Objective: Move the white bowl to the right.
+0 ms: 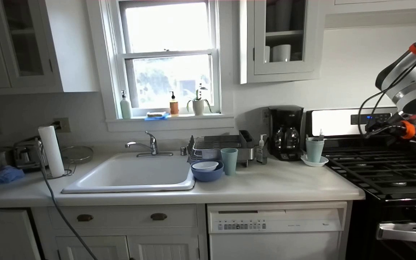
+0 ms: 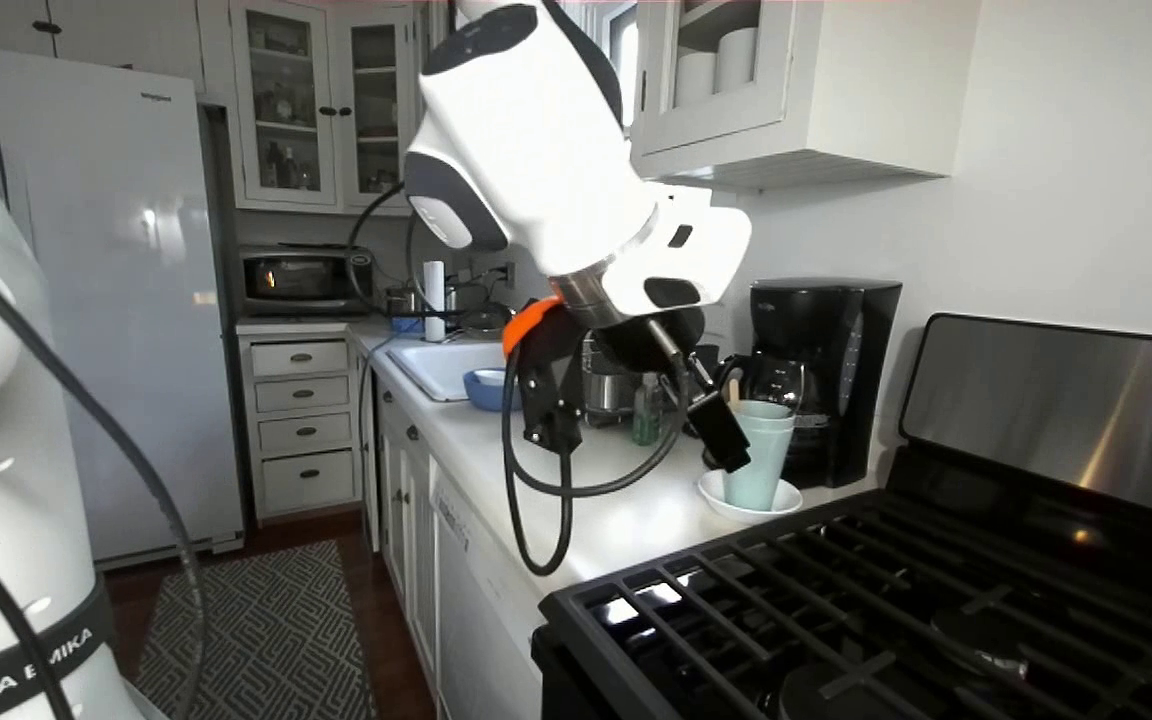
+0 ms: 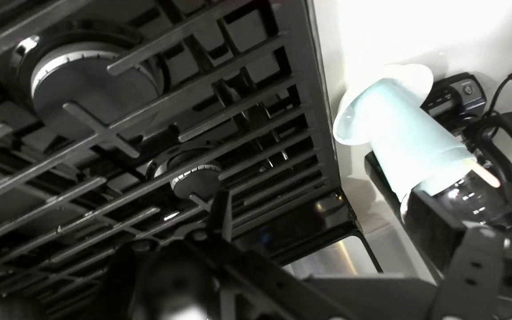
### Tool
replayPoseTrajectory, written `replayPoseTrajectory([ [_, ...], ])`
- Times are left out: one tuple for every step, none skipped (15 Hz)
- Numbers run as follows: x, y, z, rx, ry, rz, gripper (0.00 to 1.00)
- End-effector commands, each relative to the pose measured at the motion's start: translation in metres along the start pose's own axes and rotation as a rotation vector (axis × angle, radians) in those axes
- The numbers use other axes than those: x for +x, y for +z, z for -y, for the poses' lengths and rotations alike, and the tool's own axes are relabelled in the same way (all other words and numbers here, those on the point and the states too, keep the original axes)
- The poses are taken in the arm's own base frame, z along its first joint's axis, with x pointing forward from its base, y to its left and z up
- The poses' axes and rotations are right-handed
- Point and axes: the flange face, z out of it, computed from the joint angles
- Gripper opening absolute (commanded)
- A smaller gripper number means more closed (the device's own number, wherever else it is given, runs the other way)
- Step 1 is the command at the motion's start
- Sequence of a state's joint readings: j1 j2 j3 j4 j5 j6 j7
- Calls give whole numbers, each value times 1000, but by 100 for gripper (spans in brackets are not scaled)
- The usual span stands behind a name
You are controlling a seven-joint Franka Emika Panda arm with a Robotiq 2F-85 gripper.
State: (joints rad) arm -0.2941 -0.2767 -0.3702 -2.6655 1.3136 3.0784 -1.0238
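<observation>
Gripper (image 3: 320, 202) with fingers (image 3: 436, 231) spread apart, holding nothing, above the gas range (image 1: 385, 166). One finger overlaps a pale blue-green tumbler (image 3: 409, 135) in the wrist view; contact can't be told. In an exterior view the white bowl (image 1: 205, 166) sits well apart from the gripper, nested in a wider blue bowl (image 1: 208, 176), between the sink (image 1: 132, 188) and a second tumbler (image 1: 229, 161).

Step in hand, by my reading: outset, grasp not yet made. Next move should run along the countertop (image 1: 280, 184) toward the sink, come down astride the white bowl's rim, pinch one wall lightly, lift straight without dragging the blue bowl; then rightward, presumably toward the coffee maker (image 1: 286, 116).

Materials: white bowl round, smooth, plain, likely glazed ceramic, so perhaps a slick rim. Blue bowl rounded, duller. Tumblers tapered, plastic-looking; the range-side one stands in a shallow white dish (image 1: 314, 163), wooden-looking handle (image 3: 485, 173) poking out. Grates (image 3: 101, 133) dark, straight-barred. Carafe (image 1: 286, 141) glass, bulging.
</observation>
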Motion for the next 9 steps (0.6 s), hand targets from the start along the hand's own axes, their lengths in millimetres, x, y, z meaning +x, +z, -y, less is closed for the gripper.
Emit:
replayPoseTrajectory([
  [-4, -36, -19, 26, -203, -5, 100],
  [0, -45, -24, 23, -262, -1, 100],
  [5, -57, -27, 40, -316, -5, 100],
  [6, -32, -24, 9, -226, 6, 100],
  [9, -40, -28, 17, -256, 5, 100],
  [12, -47, -30, 22, -270, -2, 100],
  [12, -51, -31, 28, -278, -9, 100],
  [12, -53, -30, 31, -284, -12, 100],
  [12, -53, -29, 32, -288, -12, 100],
])
